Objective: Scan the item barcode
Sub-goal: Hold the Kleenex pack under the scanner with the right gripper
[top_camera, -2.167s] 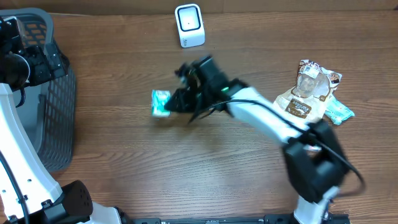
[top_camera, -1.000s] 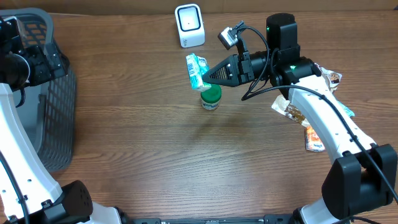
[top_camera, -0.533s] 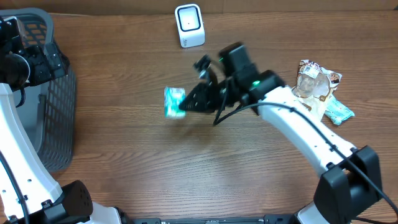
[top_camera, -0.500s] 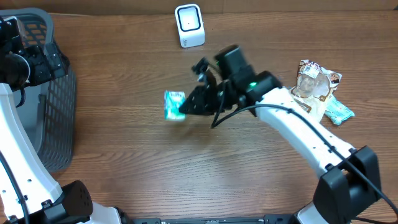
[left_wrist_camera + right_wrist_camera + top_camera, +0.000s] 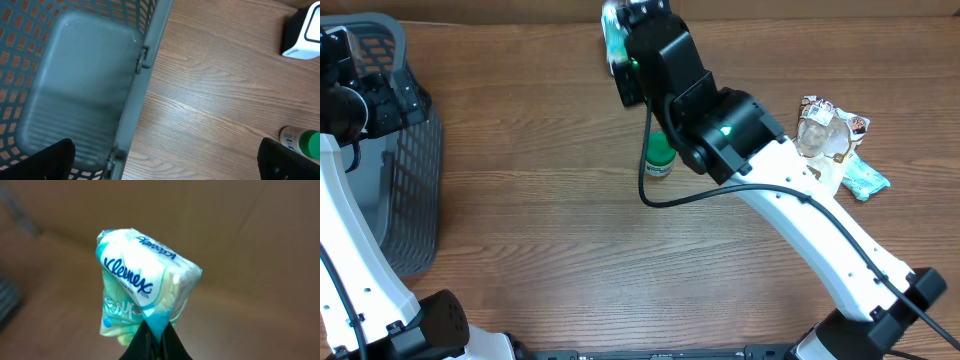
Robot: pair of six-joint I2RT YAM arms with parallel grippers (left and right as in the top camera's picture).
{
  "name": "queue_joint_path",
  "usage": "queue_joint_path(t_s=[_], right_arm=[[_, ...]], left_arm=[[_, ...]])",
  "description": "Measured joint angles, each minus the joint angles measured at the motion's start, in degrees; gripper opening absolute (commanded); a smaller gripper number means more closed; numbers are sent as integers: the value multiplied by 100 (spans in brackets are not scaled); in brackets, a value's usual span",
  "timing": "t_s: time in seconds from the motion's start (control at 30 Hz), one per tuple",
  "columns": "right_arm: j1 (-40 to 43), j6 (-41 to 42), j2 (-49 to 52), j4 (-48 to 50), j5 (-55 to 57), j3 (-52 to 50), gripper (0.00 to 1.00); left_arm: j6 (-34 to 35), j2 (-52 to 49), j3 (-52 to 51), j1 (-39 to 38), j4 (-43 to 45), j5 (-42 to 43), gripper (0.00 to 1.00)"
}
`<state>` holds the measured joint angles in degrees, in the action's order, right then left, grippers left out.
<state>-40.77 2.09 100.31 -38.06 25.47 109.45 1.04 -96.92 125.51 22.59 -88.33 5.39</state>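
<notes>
Kleenex pack (image 5: 137,295), pinched in the clenched right claw (image 5: 152,342) at 12 o'clock, is to be turned barcode-side toward the scanner (image 5: 305,32); left claw (image 5: 165,165) released.

The right arm (image 5: 820,235) has long white tubes joined by chunky black blocks, and a little green light (image 5: 727,131) glows on one block. A thin black cable (image 5: 643,178) loops beside it. The left arm (image 5: 345,250) is white too, with black parts and a round black base (image 5: 440,322).
</notes>
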Motion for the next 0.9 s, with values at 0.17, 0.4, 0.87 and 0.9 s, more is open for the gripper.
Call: queue_joint_path(t_s=[0.17,0.4,0.87,0.9], right_arm=[[142,-1574,612,1930,1102,42,4],[382,-3956,2116,3858,1353,46,4],[994,-6360,4059,4986,664,46,4],[1023,-6389,4089,4970,619,46,4]], left_arm=[[2,-2,0,0,4,0,99],[0,-2,0,0,2,4,100],[2,0,0,0,2,0,99],[2,0,0,0,2,0,99]])
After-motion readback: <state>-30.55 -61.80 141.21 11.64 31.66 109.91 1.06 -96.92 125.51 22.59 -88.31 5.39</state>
